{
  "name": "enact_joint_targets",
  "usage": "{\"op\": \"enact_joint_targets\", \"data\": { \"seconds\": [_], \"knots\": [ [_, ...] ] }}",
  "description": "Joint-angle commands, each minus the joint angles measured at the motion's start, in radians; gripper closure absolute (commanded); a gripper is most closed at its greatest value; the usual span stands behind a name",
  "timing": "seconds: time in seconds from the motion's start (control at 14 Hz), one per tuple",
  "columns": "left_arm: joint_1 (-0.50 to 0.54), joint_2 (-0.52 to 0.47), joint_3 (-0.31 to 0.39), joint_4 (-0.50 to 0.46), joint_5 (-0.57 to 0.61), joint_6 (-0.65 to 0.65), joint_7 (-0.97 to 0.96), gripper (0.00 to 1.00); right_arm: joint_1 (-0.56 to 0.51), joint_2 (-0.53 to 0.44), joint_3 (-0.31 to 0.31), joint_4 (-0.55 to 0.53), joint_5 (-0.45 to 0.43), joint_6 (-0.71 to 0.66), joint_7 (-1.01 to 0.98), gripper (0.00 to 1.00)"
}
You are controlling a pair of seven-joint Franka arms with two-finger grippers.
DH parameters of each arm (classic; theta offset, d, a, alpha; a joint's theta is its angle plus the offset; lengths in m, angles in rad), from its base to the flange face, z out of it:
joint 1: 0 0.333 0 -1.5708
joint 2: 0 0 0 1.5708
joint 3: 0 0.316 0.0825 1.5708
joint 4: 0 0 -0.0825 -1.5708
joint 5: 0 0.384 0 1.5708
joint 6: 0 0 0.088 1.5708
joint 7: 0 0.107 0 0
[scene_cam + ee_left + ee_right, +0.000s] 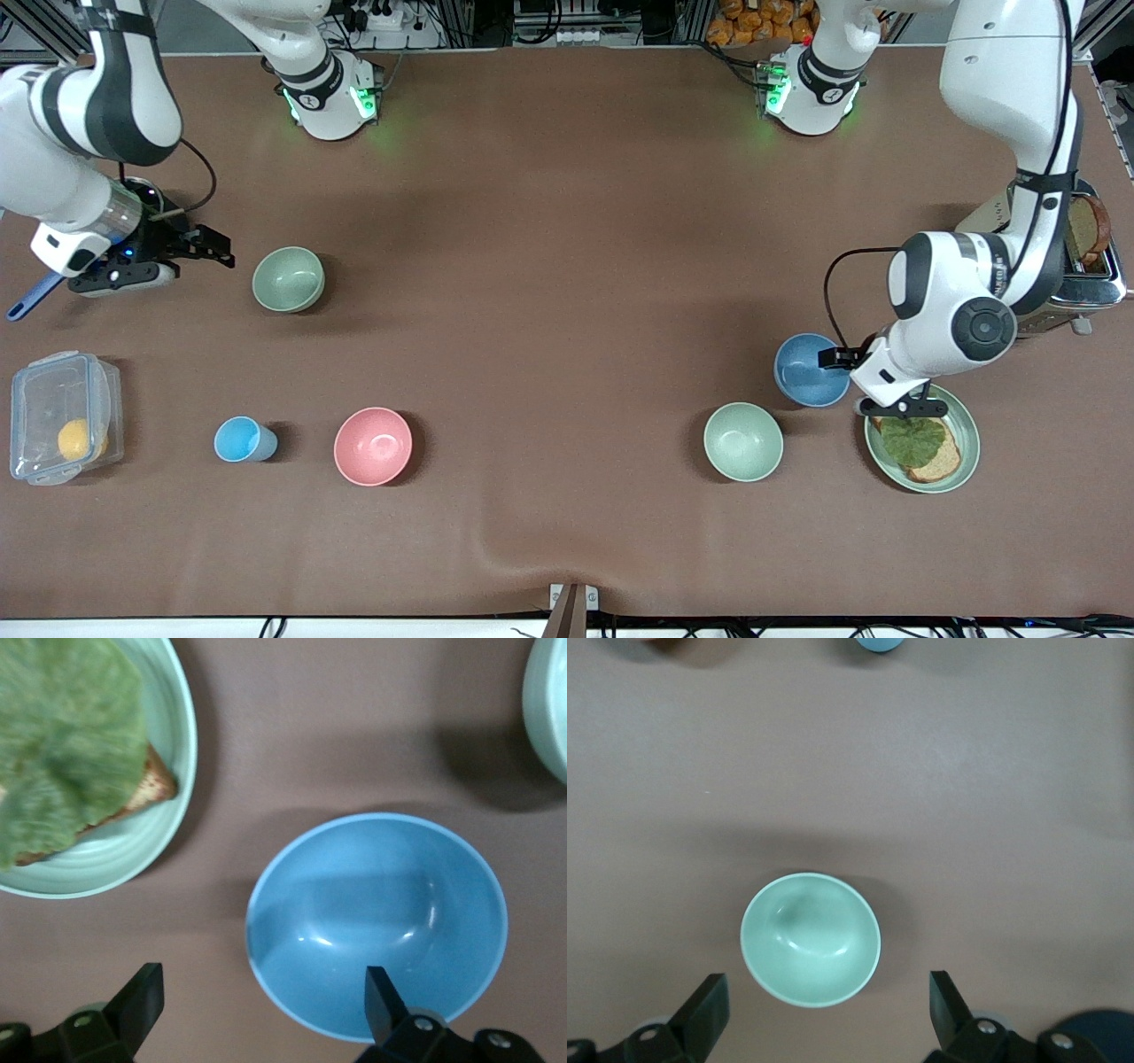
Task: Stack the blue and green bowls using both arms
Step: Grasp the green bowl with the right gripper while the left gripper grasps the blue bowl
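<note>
Brown worktop, plenty of clutter, so picking the right bowls matters here.

Left pincer hangs with its jaws wide apart just over the blue bowl, one fingertip already over the inside near the rim, the other outside it toward the green plate with toast and lettuce. I'd say that's a decent rim pinch lined up: drop straight down so the wall sits between the fingers, and don't drift toward the plate.

Right pincer is also spread open, sitting beside the green bowl at the right arm's end. In the right wrist view the bowl sits between the fingers but off from them, so it probably needs to move in over the rim before squeezing.

Watch out for the paler mint bowl just beside the blue one, nearer the front camera – easy to mix up. Pink bowl, light-blue cup and the plastic box are well apart from both grabs.
</note>
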Motion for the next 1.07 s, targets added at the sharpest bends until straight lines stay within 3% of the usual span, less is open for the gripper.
{"op": "enact_joint_targets", "data": {
  "seconds": [0.0, 0.43, 0.79, 0.86, 0.93, 1.0],
  "knots": [
    [-0.008, 0.005, 0.002, -0.034, -0.008, 0.039, -0.007, 0.00, 0.000, -0.036, 0.005, -0.153, 0.019, 0.165, -0.055, 0.00],
    [-0.008, 0.035, 0.001, -0.022, -0.013, 0.094, -0.010, 0.00, -0.004, 0.089, 0.005, -0.270, 0.019, 0.455, -0.133, 0.00],
    [0.004, 0.098, -0.002, 0.037, -0.027, 0.156, -0.010, 0.00, -0.046, 0.238, 0.007, -0.274, 0.019, 0.634, -0.179, 0.01],
    [0.004, 0.112, -0.002, 0.059, -0.054, 0.156, -0.010, 0.32, -0.046, 0.260, 0.007, -0.275, 0.019, 0.661, -0.179, 0.07],
    [-0.005, 0.117, -0.001, 0.059, -0.083, 0.156, -0.013, 0.76, -0.046, 0.272, 0.008, -0.275, 0.021, 0.675, -0.179, 0.17],
    [-0.009, 0.124, 0.001, 0.061, -0.102, 0.162, -0.030, 1.00, -0.046, 0.274, 0.008, -0.275, 0.021, 0.678, -0.179, 0.34]
  ]
}}
